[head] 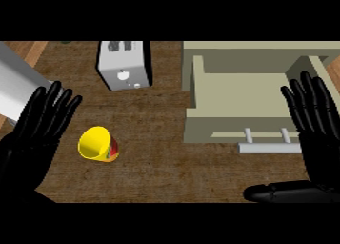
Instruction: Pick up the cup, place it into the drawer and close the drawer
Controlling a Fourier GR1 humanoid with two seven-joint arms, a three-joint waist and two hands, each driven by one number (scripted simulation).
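1. Standing on the brown counter [172,167], the yellow cup [95,143] is just beside the left hand [32,138] but not touching it, and well apart from the drawer [215,126]. Its mouth shows as a wide oval turned up and leftward, so it seems to stand upright, though the steep angle leaves that uncertain.
2. The left hand is spread, fingers straight and pointing away from the robot, with nothing in it. It is the nearer hand, so it looks the likelier one to make the pick.
3. The right hand [320,138] is also spread and bare, fingers straight, thumb stretched along the lower edge. It shows over the drawer's right side, near the pale handle [269,147], which suits it to the closing push.
4. The drawer stands open with a bare beige floor and its handle facing the robot, so the cup can go in from above.
5. A toaster [125,66] stands behind the cup, clear of the line from cup to drawer. A pale grey object [7,88] fills the far left corner.
6. No step of the task looks done. The next move calls for fingers curling round the cup's body, and the upright cup may tip over if nudged.
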